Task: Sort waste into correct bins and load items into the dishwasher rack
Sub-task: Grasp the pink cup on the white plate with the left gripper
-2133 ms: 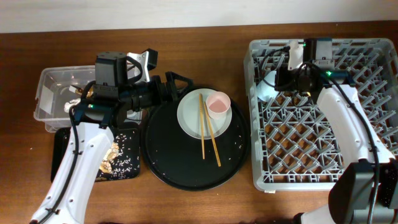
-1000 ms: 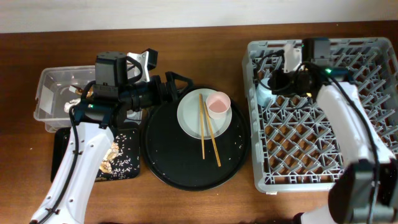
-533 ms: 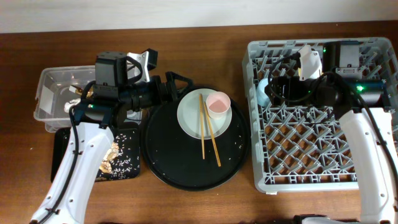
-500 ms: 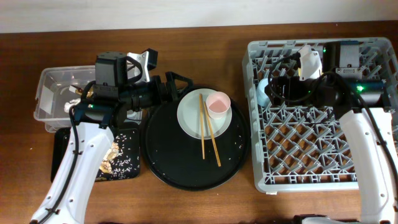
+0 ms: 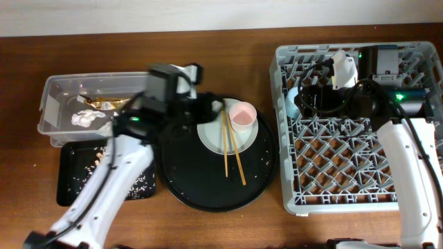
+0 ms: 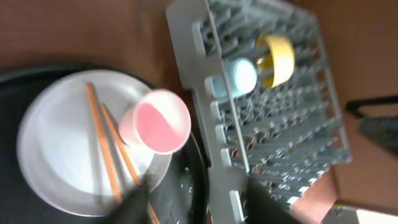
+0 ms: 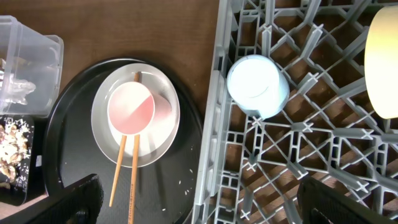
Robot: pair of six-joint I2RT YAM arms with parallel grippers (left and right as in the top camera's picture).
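The brown wooden table [image 5: 228, 41] carries a grey-white round plate [image 5: 211, 138] with the pale pink cup [image 5: 243, 116] standing on it. The wooden chopsticks [image 5: 232, 149] lie beside the cup, their long axis front-to-back. The left fingers [image 6: 138, 204], spread and empty, hang just left of the cup. They are nearer to it than the right fingers [image 7: 68, 202], which are wide apart and empty over the light-grey plastic rack [image 5: 360, 173].

Left arm [image 5: 114, 173]: white shell links, black joint housings, boxy black wrist block, thin black cable [image 5: 83, 200] along the forearm, small green light [image 5: 133, 117]. Right arm [image 5: 414, 166]: same white shells and black joints, looped black cables, green light too (a second one further back). Fingers [image 7: 78, 206] dark, flat-sided.
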